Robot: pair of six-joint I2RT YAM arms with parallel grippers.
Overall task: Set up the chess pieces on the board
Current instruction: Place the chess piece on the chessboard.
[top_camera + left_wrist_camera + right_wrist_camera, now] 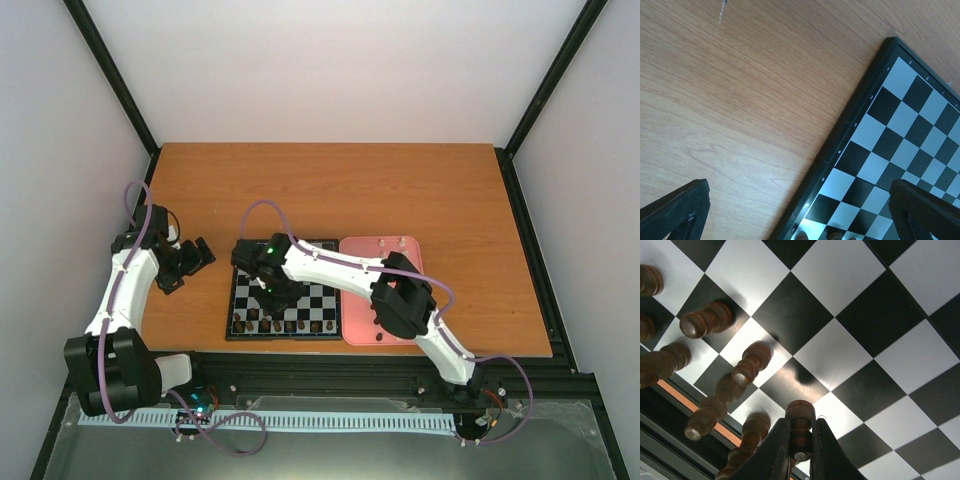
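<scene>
The board (325, 300) lies near the table's front edge; it also shows in the left wrist view (900, 130) and fills the right wrist view (840, 340). Several dark brown pieces (290, 325) stand along its near rows. My right gripper (801, 440) is shut on a dark brown piece (801, 417) and holds it just above the board, beside other standing brown pieces (752, 362). In the top view it hangs over the board's left half (277, 295). My left gripper (185, 265) is open and empty over the wood, left of the board.
A pink tray (385, 255) lies against the board's right side, partly under my right arm. Bare wooden table (330, 190) stretches behind. A black frame rail (350, 360) runs along the near edge.
</scene>
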